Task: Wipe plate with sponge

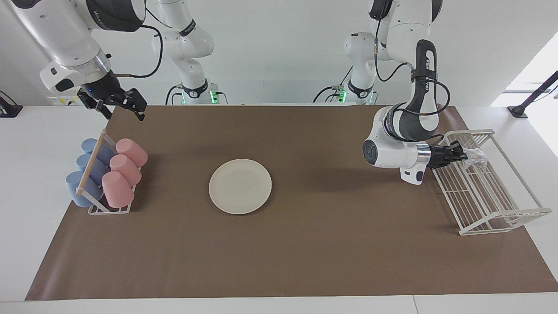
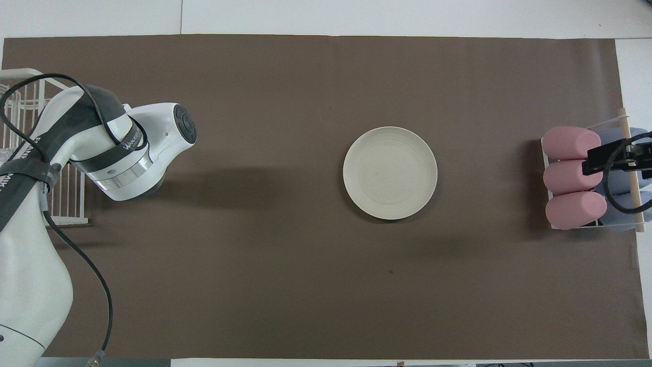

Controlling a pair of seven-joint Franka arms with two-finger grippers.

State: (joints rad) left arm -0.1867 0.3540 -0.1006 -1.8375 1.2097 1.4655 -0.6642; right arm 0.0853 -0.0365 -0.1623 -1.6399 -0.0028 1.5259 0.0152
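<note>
The cream-white plate (image 1: pixel 240 186) lies flat on the brown mat in the middle of the table, also in the overhead view (image 2: pixel 390 173). The silvery sponge (image 1: pixel 476 156) is in the white wire rack (image 1: pixel 492 205) at the left arm's end. My left gripper (image 1: pixel 463 152) reaches sideways into the rack and is shut on the sponge, low over the wires. In the overhead view the left arm hides it. My right gripper (image 1: pixel 123 106) waits open in the air over the cup rack's middle in the overhead view (image 2: pixel 619 155).
A cup rack (image 1: pixel 109 208) with pink cups (image 1: pixel 125 170) and blue cups (image 1: pixel 89 168) stands at the right arm's end. The brown mat (image 1: pixel 305 253) covers most of the table. The left arm's elbow (image 1: pixel 383 152) hangs over the mat beside the wire rack.
</note>
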